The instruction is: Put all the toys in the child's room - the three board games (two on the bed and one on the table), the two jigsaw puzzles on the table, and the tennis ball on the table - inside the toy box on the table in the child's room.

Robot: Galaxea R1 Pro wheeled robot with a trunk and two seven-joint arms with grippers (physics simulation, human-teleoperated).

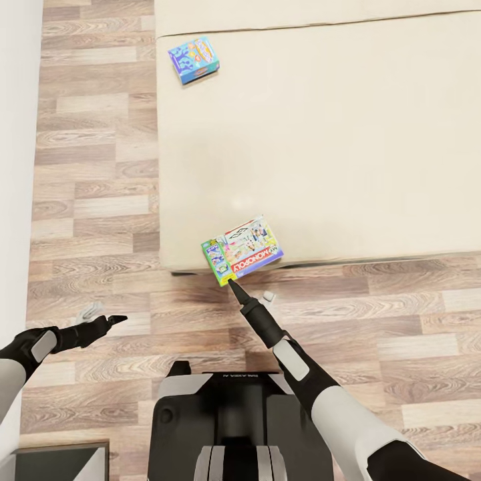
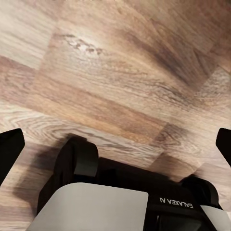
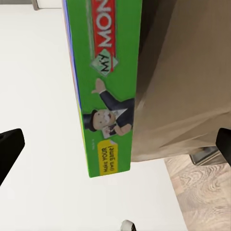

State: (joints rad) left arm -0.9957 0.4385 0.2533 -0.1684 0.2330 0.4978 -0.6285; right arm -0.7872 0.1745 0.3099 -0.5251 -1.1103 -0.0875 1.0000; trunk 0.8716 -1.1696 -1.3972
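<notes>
The right gripper [image 1: 231, 283] reaches out low over the floor, and its black tip is right at the near edge of a green Monopoly box [image 1: 242, 250]. In the right wrist view its two fingertips [image 3: 10, 149] sit far apart at the sides, so the hand is wide open, and the thin green side of the box [image 3: 103, 86] stands in the gap between them. It is not squeezing the box. I cannot tell if the tip touches it.

The Monopoly box is one of the board games. It lies flat at the near edge of the bed [image 1: 347, 140], near the corner, and it pokes out a little past the edge.

A second board game, the light blue box [image 1: 194, 59] with cartoon art, lies flat far up the bed, near the side edge, well apart from the green one.

The left gripper [image 1: 112, 322] hangs over the wood floor [image 1: 100, 200], off to the side of the bed. In the left wrist view its fingertips [image 2: 9, 149] are far apart too, so it is open and holds nothing. Below it I see floor planks and the robot's dark base [image 2: 125, 197].

A small grey thing [image 1: 269, 294] lies on the floor just beside the right arm.
</notes>
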